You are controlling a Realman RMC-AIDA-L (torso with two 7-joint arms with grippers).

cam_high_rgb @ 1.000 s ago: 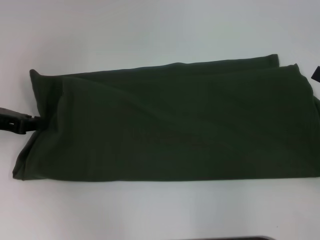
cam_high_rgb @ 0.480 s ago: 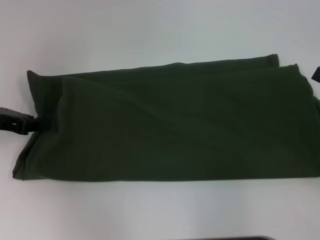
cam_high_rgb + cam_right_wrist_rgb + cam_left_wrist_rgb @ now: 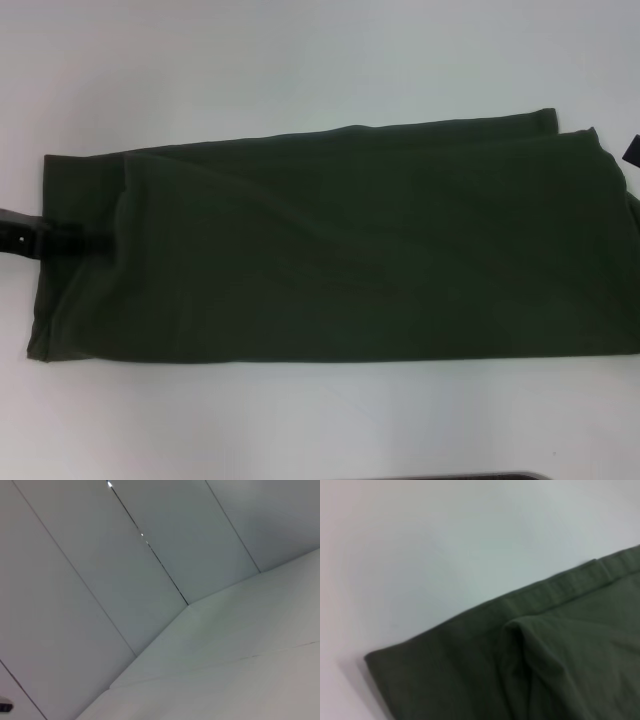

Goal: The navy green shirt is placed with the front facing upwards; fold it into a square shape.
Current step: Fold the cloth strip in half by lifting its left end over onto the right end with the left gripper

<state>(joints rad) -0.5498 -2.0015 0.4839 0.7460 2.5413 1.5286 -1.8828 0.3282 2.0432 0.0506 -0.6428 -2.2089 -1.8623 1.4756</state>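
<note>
Reaching farther onto the navy green shirt (image 3: 340,245) than before, left gripper (image 3: 70,241), opening unclear.

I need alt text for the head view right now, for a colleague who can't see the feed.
A dark green shirt, folded into a long band with no lettering showing, lies across a white table and runs off the frame's right edge. The left gripper reaches in from the left edge onto the band's left end.
</note>
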